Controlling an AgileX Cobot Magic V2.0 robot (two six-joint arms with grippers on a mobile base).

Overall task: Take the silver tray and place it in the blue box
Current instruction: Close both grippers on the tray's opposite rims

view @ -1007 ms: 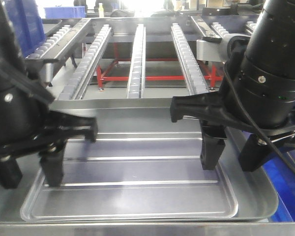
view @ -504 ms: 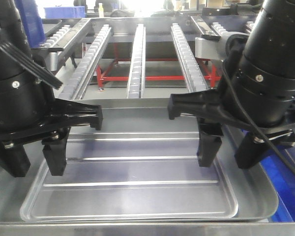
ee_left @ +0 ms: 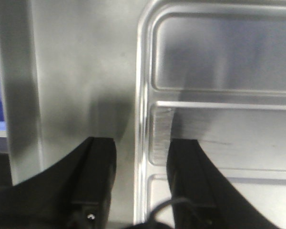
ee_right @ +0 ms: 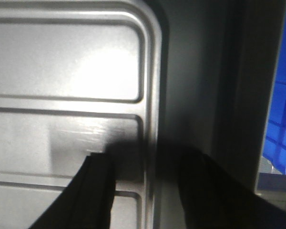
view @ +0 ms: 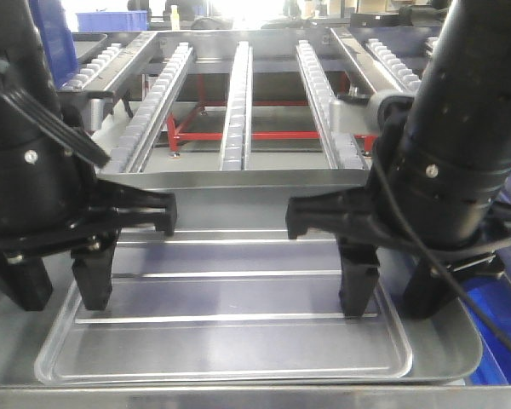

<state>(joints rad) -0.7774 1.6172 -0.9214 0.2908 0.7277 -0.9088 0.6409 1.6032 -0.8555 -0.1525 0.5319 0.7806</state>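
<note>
The silver tray [view: 230,341] lies flat inside a larger matte-grey tray [view: 450,339] at the front. My left gripper [view: 60,285] is open and straddles the silver tray's left rim: in the left wrist view [ee_left: 142,144] one finger is inside the silver tray [ee_left: 219,62] and one outside. My right gripper [view: 393,291] is open and straddles the right rim, as the right wrist view [ee_right: 151,156] shows over the silver tray [ee_right: 71,62]. Part of the blue box [view: 507,336] shows at the right edge, also in the right wrist view [ee_right: 282,119].
Roller conveyor rails [view: 238,94] on a metal frame run away behind the trays. Another blue crate [view: 53,38] stands at the far left. The grey tray's sloping base [ee_left: 76,71] surrounds the silver tray on both sides.
Both grippers have come lower around the silver tray's short ends. The right arm has shifted slightly left and down. The tray has not moved.
</note>
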